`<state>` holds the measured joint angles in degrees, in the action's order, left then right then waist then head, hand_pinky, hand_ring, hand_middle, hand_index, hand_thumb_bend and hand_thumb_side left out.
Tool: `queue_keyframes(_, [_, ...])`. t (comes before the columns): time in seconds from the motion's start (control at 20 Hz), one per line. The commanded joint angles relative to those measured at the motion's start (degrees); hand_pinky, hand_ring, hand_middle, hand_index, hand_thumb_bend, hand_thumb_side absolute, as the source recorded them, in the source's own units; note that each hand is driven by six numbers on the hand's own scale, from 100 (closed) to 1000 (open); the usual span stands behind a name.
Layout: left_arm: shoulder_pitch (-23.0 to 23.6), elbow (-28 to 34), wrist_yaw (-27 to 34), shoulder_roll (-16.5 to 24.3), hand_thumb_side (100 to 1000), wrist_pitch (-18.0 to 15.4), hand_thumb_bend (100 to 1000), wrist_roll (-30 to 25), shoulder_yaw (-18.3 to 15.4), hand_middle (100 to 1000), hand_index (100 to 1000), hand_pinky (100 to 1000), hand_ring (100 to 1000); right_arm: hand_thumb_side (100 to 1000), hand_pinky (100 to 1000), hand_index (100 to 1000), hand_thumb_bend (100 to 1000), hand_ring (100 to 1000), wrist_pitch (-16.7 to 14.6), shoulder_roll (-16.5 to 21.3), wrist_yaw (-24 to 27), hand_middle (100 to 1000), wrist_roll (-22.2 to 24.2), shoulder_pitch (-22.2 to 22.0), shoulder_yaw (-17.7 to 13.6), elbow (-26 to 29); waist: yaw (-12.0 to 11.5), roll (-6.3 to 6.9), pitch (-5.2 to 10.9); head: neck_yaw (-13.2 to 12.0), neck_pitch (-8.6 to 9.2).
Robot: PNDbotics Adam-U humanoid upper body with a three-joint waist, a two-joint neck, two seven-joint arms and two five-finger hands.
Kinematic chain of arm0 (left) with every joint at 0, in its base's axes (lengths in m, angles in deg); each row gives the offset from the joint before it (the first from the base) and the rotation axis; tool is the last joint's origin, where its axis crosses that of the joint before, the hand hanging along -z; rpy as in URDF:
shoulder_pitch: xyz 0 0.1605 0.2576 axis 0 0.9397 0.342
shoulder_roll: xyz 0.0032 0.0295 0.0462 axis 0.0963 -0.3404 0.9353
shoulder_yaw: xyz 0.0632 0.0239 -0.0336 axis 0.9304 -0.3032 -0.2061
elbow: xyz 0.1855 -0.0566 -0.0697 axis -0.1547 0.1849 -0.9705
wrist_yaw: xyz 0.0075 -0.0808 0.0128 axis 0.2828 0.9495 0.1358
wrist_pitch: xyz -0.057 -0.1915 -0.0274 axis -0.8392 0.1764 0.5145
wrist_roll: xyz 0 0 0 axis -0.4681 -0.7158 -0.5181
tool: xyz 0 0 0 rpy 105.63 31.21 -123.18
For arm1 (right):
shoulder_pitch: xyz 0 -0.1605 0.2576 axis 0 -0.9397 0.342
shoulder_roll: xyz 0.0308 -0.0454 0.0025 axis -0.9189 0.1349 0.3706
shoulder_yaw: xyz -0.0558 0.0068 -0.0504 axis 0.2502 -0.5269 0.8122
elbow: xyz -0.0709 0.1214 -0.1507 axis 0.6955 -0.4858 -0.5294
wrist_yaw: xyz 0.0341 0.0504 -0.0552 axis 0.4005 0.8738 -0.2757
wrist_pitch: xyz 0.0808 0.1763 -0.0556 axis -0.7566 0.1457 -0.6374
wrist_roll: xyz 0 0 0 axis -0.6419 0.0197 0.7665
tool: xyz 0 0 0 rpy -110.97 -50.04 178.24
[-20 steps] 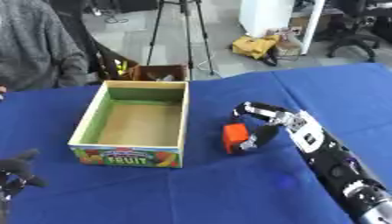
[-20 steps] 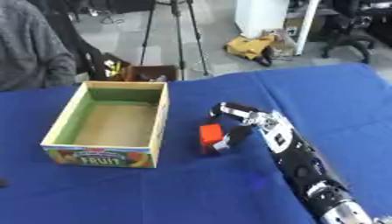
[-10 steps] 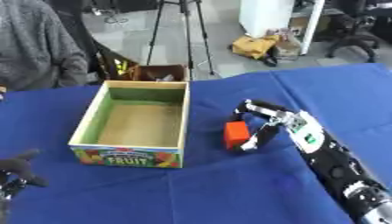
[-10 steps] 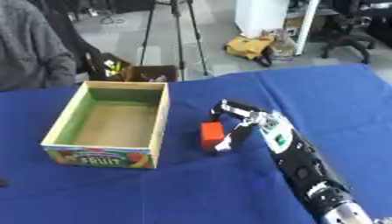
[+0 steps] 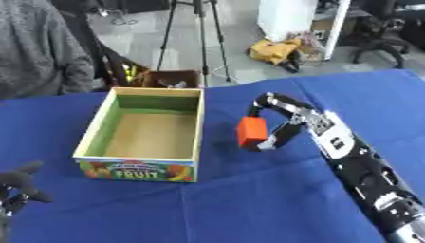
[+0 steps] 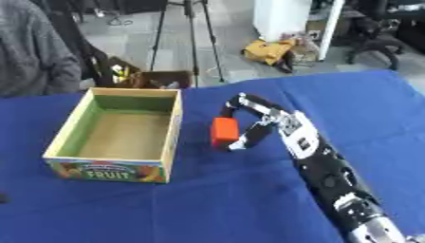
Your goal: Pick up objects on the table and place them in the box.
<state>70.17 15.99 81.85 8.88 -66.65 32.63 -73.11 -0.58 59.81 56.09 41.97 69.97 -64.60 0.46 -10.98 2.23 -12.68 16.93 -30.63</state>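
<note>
- Left robot hand low at the left edge, over the blue table, fingers loosely spread and holding nothing.
- Open cardboard box left of centre on the table, green inside walls, brown bare floor, fruit print on the near wall; long axis running away from the camera.
- Orange block just right of the box, near but apart from its right wall; a cube held in the right hand, one face turned toward the camera. Hard to tell whether its base touches the table or sits slightly above it.
- Right robot hand clasping the orange block: fingers arched over the top from the far side, thumb pressed in from the lower right.
- Right arm stretching from the lower right corner diagonally up and left to the block, black with silver joints.
- Second small brown box on the floor beyond the far table edge, behind the cardboard box.
</note>
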Motion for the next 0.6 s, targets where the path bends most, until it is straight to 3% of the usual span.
queue_keyframes(0.05, [-0.6, 0.7, 0.3, 1.0, 786, -0.1, 611, 0.0, -0.1, 422, 593, 521, 849, 104, 838, 265, 142, 628, 0.9, 2.3, 2.4, 373, 0.3, 2.2, 0.0, 2.5, 0.0, -0.21, 1.34, 0.3, 0.51])
queue_keyframes(0.6, [-0.6, 0.7, 0.7, 1.0, 785, -0.4, 631, -0.6, 0.3, 420, 592, 480, 844, 103, 832, 265, 126, 629, 0.3, 0.6, 3.9, 373, 2.8, 5.3, 1.4, 2.6, -1.3, -0.46, 1.63, 2.0, 0.44])
